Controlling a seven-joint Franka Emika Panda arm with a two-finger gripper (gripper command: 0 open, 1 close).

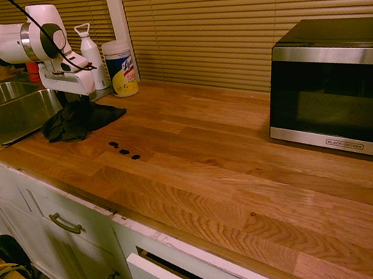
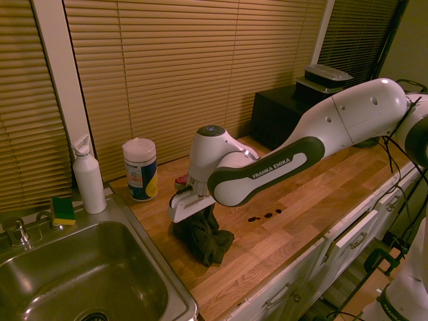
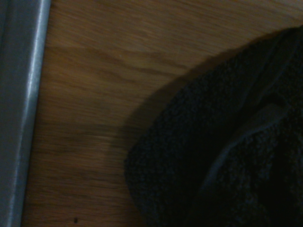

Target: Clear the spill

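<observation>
A: Spill [image 1: 124, 151] spots sit in a short row on the wood counter [image 1: 251, 193], just beside the dark cloth [image 1: 78, 120]. See the gripper [image 2: 198, 212]?

B: Yep, right over the cloth near the sink [image 2: 80, 281], fingers spread wide, holding nothing.

White arm [image 2: 348, 117], "FRANKA EMIKA" lettering

Worktop [image 1: 251, 193]: wooden planks, warm dim lighting.
Wall: closed slatted blinds [image 1: 224, 14] along the rear.
Sink [image 1: 14, 112]: stainless, at 9 o'clock of the worktop.
Microwave [image 1: 337, 89]: at 3 o'clock.
Cabinets [image 1: 58, 222]: white, metal handles, below the worktop.
</observation>
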